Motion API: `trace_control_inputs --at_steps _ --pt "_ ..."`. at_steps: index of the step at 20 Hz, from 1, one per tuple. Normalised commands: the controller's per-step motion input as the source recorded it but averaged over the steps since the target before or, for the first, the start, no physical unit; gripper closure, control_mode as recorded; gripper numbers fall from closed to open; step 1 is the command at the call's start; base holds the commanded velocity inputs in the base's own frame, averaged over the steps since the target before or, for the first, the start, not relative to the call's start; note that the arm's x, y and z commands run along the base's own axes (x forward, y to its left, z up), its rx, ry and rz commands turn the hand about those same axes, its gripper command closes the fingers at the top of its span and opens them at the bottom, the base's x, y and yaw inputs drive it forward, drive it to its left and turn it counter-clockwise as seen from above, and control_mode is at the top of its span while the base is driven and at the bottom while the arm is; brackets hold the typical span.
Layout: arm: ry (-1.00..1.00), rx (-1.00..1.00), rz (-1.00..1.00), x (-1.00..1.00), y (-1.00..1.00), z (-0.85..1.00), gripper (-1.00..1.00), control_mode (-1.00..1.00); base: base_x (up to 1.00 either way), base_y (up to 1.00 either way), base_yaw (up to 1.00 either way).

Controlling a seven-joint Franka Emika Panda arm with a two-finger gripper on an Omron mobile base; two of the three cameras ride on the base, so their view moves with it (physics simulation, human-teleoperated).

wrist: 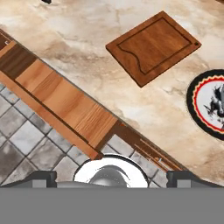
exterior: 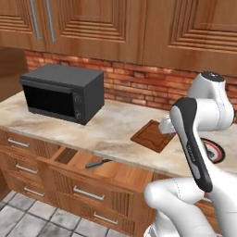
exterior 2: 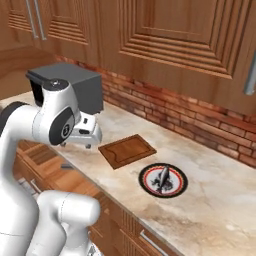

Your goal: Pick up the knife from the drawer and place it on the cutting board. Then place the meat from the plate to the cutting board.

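Note:
The drawer [exterior: 118,173] stands pulled open below the counter, with the dark knife [exterior: 98,163] lying inside near its left end. On the counter rests the reddish-brown cutting board [exterior 2: 127,150], bare. To its right is the plate [exterior 2: 146,172] with a red ring, and the small greyish meat [exterior 2: 162,179] sits on it. My gripper [exterior 2: 79,144] hangs over the counter's front edge, left of the board and above the drawer's right part. In the hand view its fingertips [wrist: 43,177] stand wide apart, open around nothing, above the drawer [wrist: 61,98], board [wrist: 153,46] and plate [wrist: 194,107].
A black microwave [exterior: 62,92] stands at the left of the marble counter [exterior: 106,129], against the brick wall. Smaller drawers with silver handles [exterior: 18,143] sit left of the open drawer. Wooden cabinets hang overhead. Grey tiled floor [wrist: 26,135] lies in front.

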Motion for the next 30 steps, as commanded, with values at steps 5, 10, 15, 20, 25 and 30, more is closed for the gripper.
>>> trace_control_inputs --at_steps 5,10,15,20,25,30 --pt "0.00 0.00 0.00 0.00 0.00 0.00 -1.00 1.00 0.06 -0.26 0.15" --pt "0.00 0.00 0.00 0.00 0.00 0.00 -1.00 1.00 -0.11 -0.04 0.34" --pt "0.00 0.00 0.00 0.00 0.00 0.00 -1.00 1.00 0.03 -0.58 0.54" --pt "0.00 0.00 0.00 0.00 0.00 0.00 -1.00 1.00 0.00 -0.92 0.44" --pt "0.00 0.00 0.00 0.00 0.00 0.00 -1.00 1.00 0.44 -0.74 0.14" --pt "0.00 0.00 0.00 0.00 0.00 0.00 -1.00 1.00 0.67 -0.67 -0.17"
